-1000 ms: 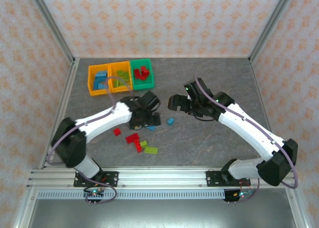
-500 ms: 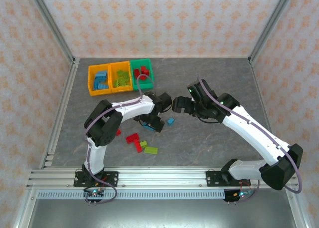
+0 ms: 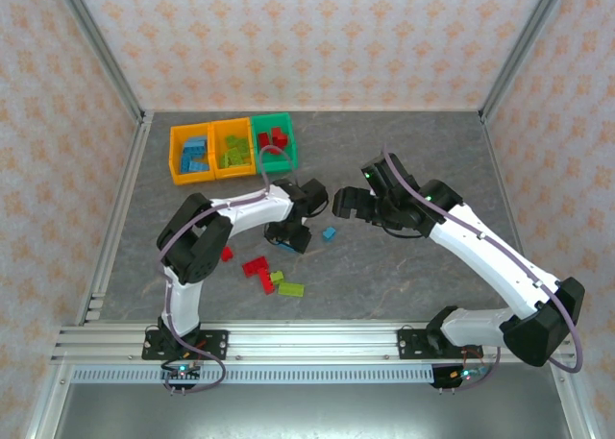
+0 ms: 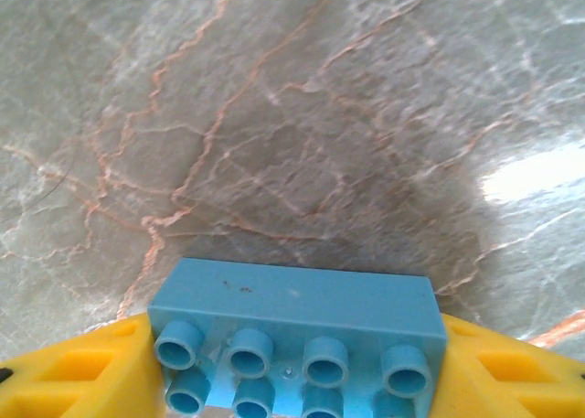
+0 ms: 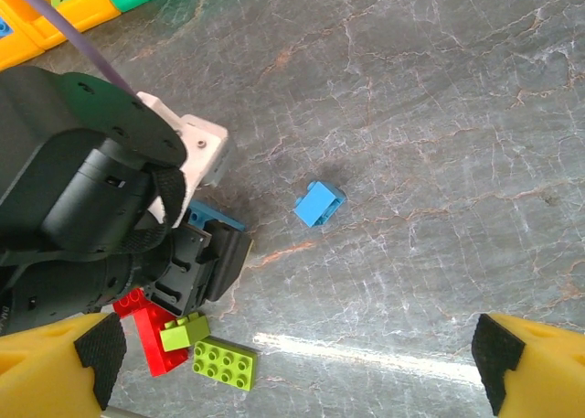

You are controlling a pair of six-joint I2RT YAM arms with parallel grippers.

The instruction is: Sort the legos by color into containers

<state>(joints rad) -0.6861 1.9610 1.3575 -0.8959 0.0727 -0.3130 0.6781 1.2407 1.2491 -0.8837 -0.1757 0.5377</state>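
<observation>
The left arm is folded. Its elbow stands high over the near left part of the table (image 3: 413, 151), and its forearm reaches to the right, toward the middle. The wrist bends down, so the left gripper (image 3: 288, 235) points at the surface. In the left wrist view, the left gripper (image 4: 292, 368) is clamped on a light blue brick (image 4: 292, 331). The brick sits between the two yellow fingers (image 4: 78, 372) with its studs toward the camera, above bare surface.

The right arm stretches from the near right corner in a long diagonal toward the middle. The right gripper (image 3: 344, 204) faces the left wrist and is near it. In the right wrist view, its fingers (image 5: 59, 363) are spread wide with nothing between them.

A small blue brick (image 3: 329, 233) lies alone on the surface just beside the left gripper, on its right. Some red bricks (image 3: 256, 269) and two lime green bricks (image 3: 290, 289) lie closer to the near edge, under the left forearm.

The three bins stand in a row at the far left corner. The left orange bin (image 3: 174, 156) holds blue bricks, the middle orange bin (image 3: 233, 175) holds green ones, and the green bin (image 3: 293, 143) holds red ones.
</observation>
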